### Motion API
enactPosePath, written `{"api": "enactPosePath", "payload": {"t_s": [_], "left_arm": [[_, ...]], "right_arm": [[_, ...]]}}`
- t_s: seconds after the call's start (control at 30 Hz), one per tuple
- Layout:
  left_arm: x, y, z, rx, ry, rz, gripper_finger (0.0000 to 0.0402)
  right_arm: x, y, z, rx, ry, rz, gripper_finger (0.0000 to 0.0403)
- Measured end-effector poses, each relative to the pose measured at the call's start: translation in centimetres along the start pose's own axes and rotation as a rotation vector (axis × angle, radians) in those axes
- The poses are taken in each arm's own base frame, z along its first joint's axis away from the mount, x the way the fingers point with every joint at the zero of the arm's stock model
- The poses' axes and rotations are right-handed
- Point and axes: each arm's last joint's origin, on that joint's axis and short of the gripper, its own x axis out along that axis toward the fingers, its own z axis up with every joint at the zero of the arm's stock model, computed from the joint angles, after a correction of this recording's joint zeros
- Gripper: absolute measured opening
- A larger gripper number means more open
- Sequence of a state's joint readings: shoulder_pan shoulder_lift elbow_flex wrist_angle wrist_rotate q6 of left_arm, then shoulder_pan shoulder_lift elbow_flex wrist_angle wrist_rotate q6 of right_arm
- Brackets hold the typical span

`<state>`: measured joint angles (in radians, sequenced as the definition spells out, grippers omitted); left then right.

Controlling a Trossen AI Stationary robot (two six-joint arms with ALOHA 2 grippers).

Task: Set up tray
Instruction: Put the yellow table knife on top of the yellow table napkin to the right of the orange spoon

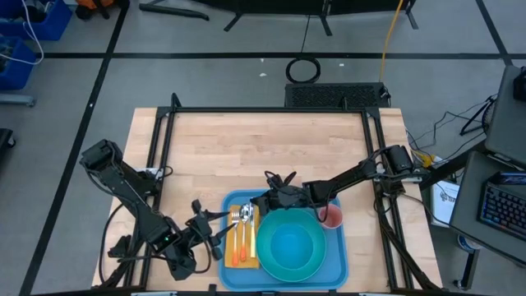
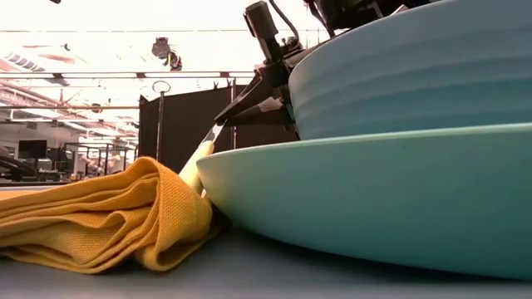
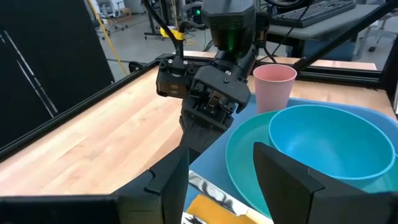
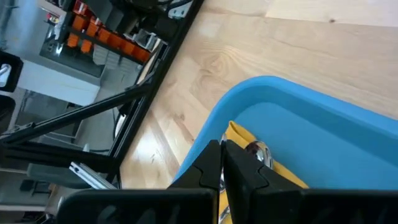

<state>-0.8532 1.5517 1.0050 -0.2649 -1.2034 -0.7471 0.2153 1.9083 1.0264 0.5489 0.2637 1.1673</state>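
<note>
1. The tray (image 1: 337,261) is lying at the tabletop's (image 1: 263,148) near edge, carrying the plate (image 1: 289,247), bowl (image 3: 329,146), cup (image 1: 331,217) and napkin (image 1: 243,238).
2. The right gripper (image 1: 269,197), fingers clenched on the knife's blade, is hovering over the tray's far left corner.
3. The left gripper (image 1: 215,234), fingers released, is waiting just beside the tray.
4. The tray is looking stiff, smooth and loaded; gripping its raised rim seems safest.

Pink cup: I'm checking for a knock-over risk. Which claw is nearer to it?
Right. The right claw is over the tray's far edge, close beside the pink cup; the left claw waits off the tray's opposite side.
</note>
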Motion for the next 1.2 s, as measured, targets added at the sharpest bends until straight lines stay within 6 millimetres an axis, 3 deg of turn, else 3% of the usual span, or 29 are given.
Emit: {"api": "enactPosePath", "payload": {"t_s": [0.37, 1.2], "left_arm": [[0.01, 0.0, 0.01, -0.004, 0.0, 0.0, 0.0184], [0.02, 0.01, 0.0, -0.001, 0.0, 0.0, 0.0184]], "right_arm": [[0.0, -0.07, -0.03, 0.012, 0.005, -0.008, 0.0002], [-0.01, -0.53, -0.26, 0.002, 0.048, -0.046, 0.0061]]}}
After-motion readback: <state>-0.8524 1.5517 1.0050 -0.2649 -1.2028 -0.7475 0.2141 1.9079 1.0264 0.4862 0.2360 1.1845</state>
